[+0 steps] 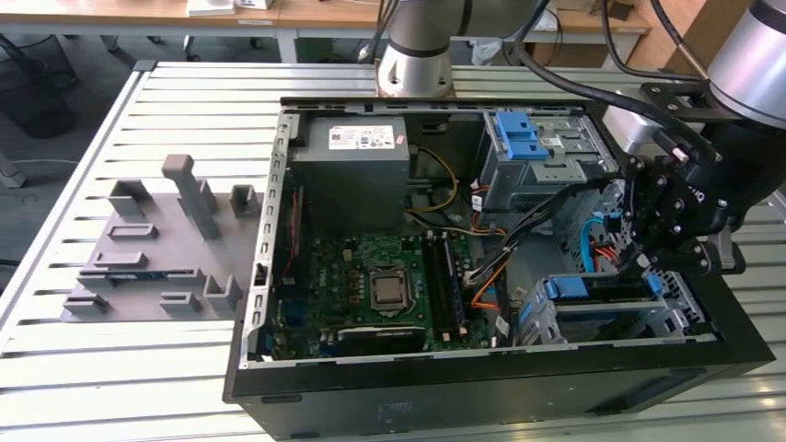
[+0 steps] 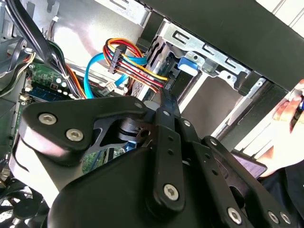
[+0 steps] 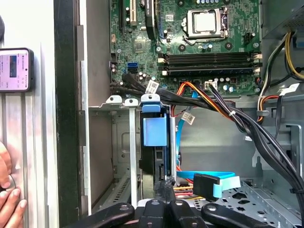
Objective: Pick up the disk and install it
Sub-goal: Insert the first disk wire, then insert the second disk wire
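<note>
Disk (image 3: 155, 137) is sitting edge-up in the drive cage (image 3: 121, 142) at the case's front lower corner; I see its blue carrier frame and blue tab in the first wrist view, and the same blue edge in the exterior view (image 1: 598, 287). It looks slotted most of the way into the bay, so I judge pickup done and insertion well along. Whether it's fully seated or latched, I can't tell from here.

Tool (image 3: 164, 190) is right at the exposed end of the disk, fingertips close together on or at that edge. Can't tell if it's clamping the disk or just pressing on it, linkage blocks the contact point in both wrist views.

Containers:
- PC case (image 1: 491, 387) lies open on its side on the slatted desk (image 1: 147, 387). Inside: motherboard (image 1: 375, 281) with bare CPU socket, grey power supply (image 1: 356, 170), upper drive bay (image 1: 540, 152) with a blue latch piece on top, cable bundles incl. a blue flat data cable (image 3: 213, 183) lying just beside the cage.
- Grey fixture block (image 1: 154, 244) on the desk at the exterior view's left, its long slot holds a thin dark strip, like a memory stick.

A person's hand (image 3: 7, 190) and a phone (image 3: 16, 69) sit outside the case wall, apart from the tool.
</note>
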{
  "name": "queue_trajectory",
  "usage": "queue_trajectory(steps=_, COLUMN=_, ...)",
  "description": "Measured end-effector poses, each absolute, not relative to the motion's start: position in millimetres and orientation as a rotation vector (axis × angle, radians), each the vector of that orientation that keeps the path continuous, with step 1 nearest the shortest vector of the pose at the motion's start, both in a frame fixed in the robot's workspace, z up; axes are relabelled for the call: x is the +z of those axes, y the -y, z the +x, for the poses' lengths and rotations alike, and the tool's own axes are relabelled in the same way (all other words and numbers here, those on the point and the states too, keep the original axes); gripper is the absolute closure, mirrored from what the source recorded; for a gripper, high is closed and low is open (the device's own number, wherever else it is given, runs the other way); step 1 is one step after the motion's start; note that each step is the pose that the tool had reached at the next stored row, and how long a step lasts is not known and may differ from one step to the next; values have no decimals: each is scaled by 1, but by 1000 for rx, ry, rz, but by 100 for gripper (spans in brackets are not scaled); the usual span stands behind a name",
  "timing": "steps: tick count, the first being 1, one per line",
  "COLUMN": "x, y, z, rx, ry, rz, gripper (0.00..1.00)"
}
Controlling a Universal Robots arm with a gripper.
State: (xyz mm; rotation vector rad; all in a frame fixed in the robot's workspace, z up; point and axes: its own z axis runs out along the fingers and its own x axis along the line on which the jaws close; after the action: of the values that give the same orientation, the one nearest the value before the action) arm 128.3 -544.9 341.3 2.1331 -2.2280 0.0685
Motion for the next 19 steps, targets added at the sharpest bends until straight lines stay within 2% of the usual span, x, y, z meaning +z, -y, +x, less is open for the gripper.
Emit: queue_trajectory(steps=19, x=342, y=545, z=125, rx=68, ry=2227, rz=2133, gripper=89)
